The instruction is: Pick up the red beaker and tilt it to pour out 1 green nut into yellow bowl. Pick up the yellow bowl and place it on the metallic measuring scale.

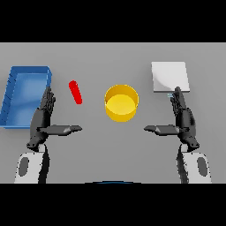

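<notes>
The red beaker (75,92) is a slim red cylinder, seen leaning on the table left of centre. In the middle stands the yellow bowl (121,103), round and with nothing visible inside. The metallic measuring scale (170,77) is a pale square plate at the back right. My left hand (43,118) rests low on the left, fingers straight and thumb pointing inward, just below and left of the beaker. My right hand (183,118) mirrors it on the right, open, its fingertips near the scale's front edge. No green nut is visible.
A blue tray (25,94) with raised walls lies at the far left, right beside my left hand.
</notes>
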`<state>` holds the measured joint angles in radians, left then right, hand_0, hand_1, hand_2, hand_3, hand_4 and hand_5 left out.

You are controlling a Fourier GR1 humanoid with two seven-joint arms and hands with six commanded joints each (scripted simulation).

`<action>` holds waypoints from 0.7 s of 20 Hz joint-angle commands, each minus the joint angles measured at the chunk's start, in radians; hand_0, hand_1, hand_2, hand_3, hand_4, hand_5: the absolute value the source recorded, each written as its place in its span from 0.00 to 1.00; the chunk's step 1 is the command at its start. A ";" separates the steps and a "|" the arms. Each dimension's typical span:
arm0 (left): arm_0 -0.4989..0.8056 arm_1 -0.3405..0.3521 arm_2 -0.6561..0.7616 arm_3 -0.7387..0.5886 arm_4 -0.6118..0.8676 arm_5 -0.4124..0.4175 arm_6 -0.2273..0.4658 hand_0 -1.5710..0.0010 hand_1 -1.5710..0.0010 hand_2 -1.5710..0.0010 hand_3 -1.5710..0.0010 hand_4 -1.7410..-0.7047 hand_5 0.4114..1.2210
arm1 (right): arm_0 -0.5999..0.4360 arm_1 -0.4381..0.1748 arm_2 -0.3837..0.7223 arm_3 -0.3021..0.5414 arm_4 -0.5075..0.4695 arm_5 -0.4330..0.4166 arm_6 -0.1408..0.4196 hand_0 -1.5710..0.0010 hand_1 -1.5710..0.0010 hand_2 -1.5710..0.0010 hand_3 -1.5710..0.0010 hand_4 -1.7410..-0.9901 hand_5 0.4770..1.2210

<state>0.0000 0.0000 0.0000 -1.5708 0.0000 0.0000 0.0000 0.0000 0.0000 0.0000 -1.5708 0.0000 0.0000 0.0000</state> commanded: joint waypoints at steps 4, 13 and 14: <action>-0.015 0.008 0.010 0.013 0.006 -0.001 0.006 1.00 1.00 1.00 1.00 0.62 0.26 | 0.009 -0.001 0.002 -0.007 -0.001 0.002 -0.003 1.00 1.00 1.00 1.00 0.82 0.25; 0.085 0.049 -0.082 -0.106 -0.138 0.018 0.002 1.00 1.00 1.00 1.00 0.62 0.25 | 0.121 -0.048 0.142 -0.129 0.278 -0.061 -0.109 1.00 1.00 1.00 1.00 0.84 0.24; 0.078 0.047 -0.087 -0.098 -0.145 0.017 0.017 1.00 1.00 1.00 1.00 0.62 0.25 | 0.123 -0.043 0.142 -0.127 0.268 -0.056 -0.120 1.00 1.00 1.00 1.00 0.83 0.25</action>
<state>0.0781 0.0468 -0.0875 -1.6685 -0.1446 0.0171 0.0185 0.1231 -0.0431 0.1424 -1.6977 0.2678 -0.0563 -0.1202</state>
